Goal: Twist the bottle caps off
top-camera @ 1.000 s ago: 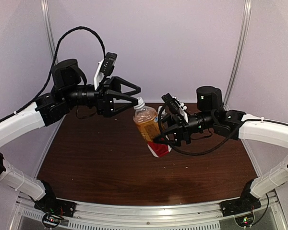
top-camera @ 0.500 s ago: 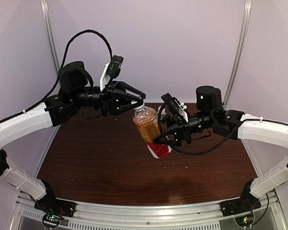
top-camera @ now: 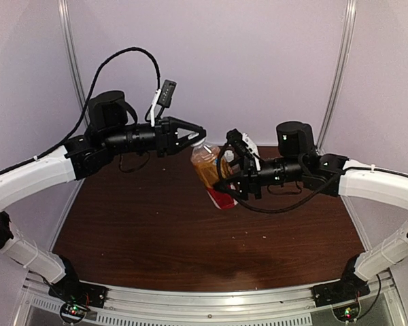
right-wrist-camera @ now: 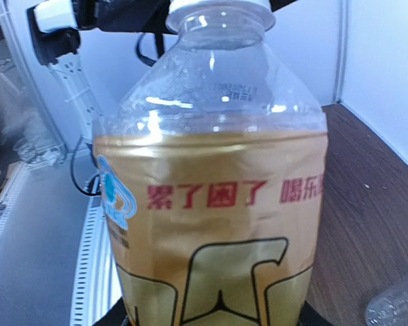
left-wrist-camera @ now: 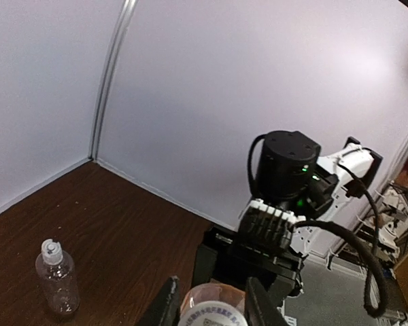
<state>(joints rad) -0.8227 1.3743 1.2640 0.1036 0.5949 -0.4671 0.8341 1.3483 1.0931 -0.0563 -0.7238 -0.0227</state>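
One cap [left-wrist-camera: 207,316] clamped in left pincer [left-wrist-camera: 211,307], bottle [right-wrist-camera: 217,204] in right pincer [top-camera: 224,185].

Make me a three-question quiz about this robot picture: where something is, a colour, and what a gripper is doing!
1. Where is the clear bottle? A on the table; B in a gripper; C in a box.
2. The label on the held bottle is: A blue; B amber; C green.
3. The left gripper is: A wide open; B shut on the cap; C out of sight.
Answers: 1 A, it stands upright on the wood; 2 B, the label is orange-gold; 3 B, it pinches the cap.
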